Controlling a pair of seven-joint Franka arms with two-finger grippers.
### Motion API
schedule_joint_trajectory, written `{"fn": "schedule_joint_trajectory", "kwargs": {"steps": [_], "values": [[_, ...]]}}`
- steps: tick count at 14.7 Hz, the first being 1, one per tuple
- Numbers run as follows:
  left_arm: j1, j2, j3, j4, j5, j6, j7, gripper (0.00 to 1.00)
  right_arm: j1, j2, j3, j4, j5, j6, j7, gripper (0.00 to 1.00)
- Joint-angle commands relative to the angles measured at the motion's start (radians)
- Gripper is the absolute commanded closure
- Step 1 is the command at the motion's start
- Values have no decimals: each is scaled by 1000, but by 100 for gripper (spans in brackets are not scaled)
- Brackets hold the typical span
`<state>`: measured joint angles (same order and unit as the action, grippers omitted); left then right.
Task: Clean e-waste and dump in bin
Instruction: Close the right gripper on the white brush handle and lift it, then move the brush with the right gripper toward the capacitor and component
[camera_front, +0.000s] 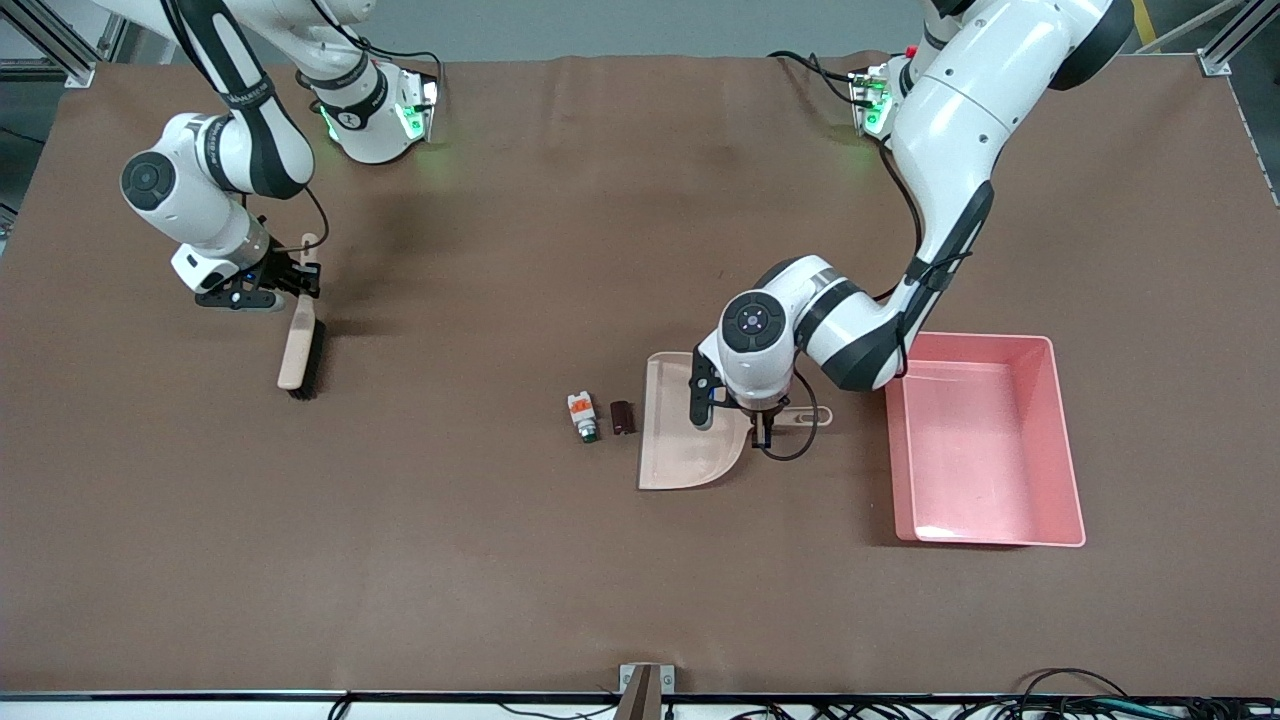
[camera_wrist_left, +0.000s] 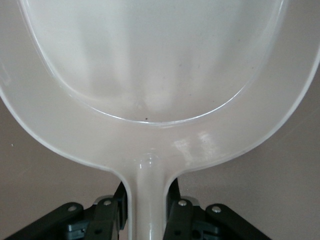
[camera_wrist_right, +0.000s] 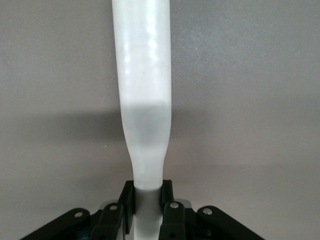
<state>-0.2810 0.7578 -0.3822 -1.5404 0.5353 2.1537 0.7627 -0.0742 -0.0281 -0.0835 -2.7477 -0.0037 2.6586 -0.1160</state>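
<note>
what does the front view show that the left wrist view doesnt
Only the front view shows the e-waste: the white block and dark cylinder beside the dustpan's open edge, the pink bin, and the right gripper shut on the brush. Only the left wrist view shows the left gripper's fingers clamping the handle from both sides. Both show the left gripper and the beige dustpan, with no parts in the pan.

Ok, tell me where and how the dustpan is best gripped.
Grip the dustpan by its narrow handle, which sticks out toward the pink bin. Come from above, fingers either side of the stem. The pan lies flat with its wide thin walls offering no pinch, and its open mouth faces the e-waste. The left end effector is already shut on that handle.
</note>
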Motion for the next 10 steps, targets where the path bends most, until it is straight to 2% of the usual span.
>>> {"fn": "schedule_joint_trajectory", "kwargs": {"steps": [1,3,4,6,10], "values": [[-1,0,0,16,17,-5,7,73,23,-6,4,22,57,-3,28,100],[-1,0,0,16,17,-5,7,73,126,1,-1,65,151,-5,53,100],[-1,0,0,16,17,-6,7,73,154,11,-1,85,163,-5,80,100],[-1,0,0,16,15,-5,1,73,192,37,1,132,165,-11,123,100],[-1,0,0,16,14,-6,-2,73,335,60,1,197,166,-78,266,100]]}}
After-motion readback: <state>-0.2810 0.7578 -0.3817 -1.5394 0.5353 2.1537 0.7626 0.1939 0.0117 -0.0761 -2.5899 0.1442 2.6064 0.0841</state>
